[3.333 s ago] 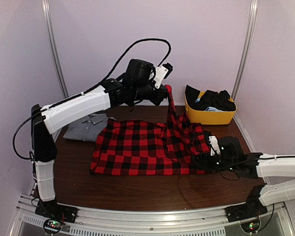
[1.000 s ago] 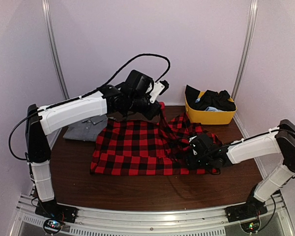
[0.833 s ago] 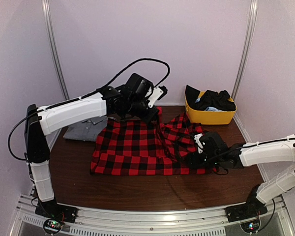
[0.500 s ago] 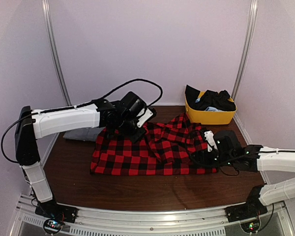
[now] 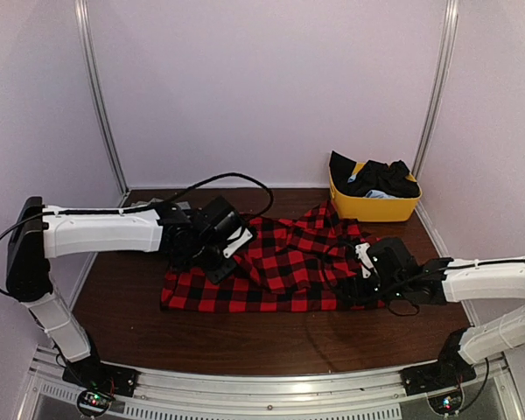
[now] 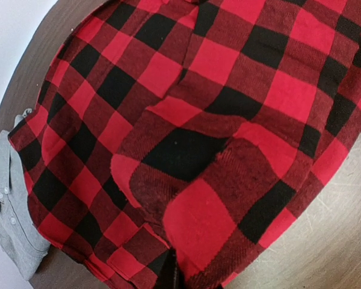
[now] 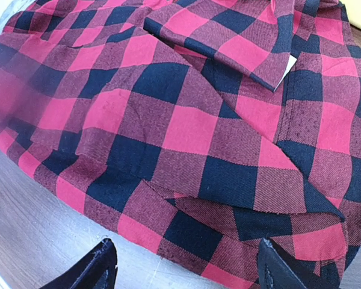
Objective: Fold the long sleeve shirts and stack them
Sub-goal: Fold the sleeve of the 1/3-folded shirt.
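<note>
The red-and-black flannel shirt (image 5: 289, 262) lies spread across the middle of the table, with a sleeve folded over its body. My left gripper (image 5: 222, 268) sits low over the shirt's left part, shut on a fold of flannel (image 6: 210, 217) that drapes over its fingers (image 6: 175, 278). The grey shirt (image 6: 9, 223) lies just beyond the flannel's edge; in the top view the left arm hides most of it. My right gripper (image 5: 348, 287) hovers at the flannel's right front hem (image 7: 186, 235). Its jaws are open with nothing between its fingertips (image 7: 102, 265).
A yellow bin (image 5: 374, 208) holding dark clothes stands at the back right corner. Bare brown tabletop (image 5: 245, 337) runs along the front of the shirt. Walls close the table on the left, back and right.
My left arm has come down from high over the back and swung left and forward, laying the held sleeve across the shirt body. The right gripper shifted slightly along the right hem, still open.
</note>
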